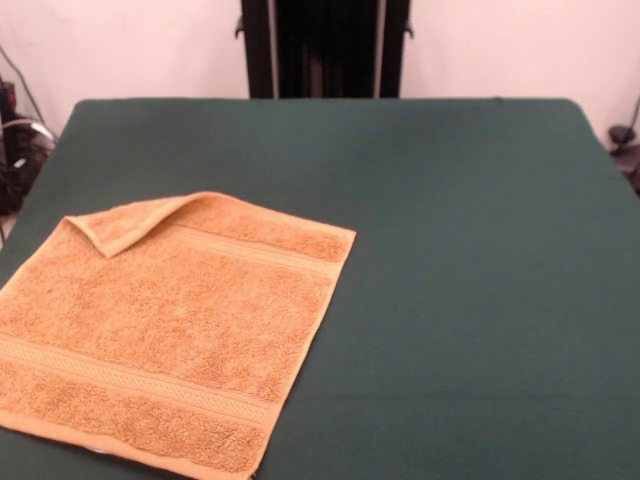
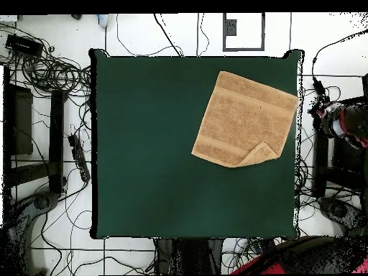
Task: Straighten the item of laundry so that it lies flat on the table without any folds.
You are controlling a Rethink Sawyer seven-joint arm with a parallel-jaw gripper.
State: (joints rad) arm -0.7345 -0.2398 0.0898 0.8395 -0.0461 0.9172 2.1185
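The orange-tan terry towel is judged light, limp and clingy on the cloth-covered worktop, so its one folded-over corner would best be pinched at the tip and drawn outward, away from the towel's middle. The towel lies by a worktop corner, one side close to the edge, where little room is left for unfolding, while wide bare cloth lies on its other side. No end effector is seen, so its opening cannot be told.

No readable text, label, brand, number or sign in either view
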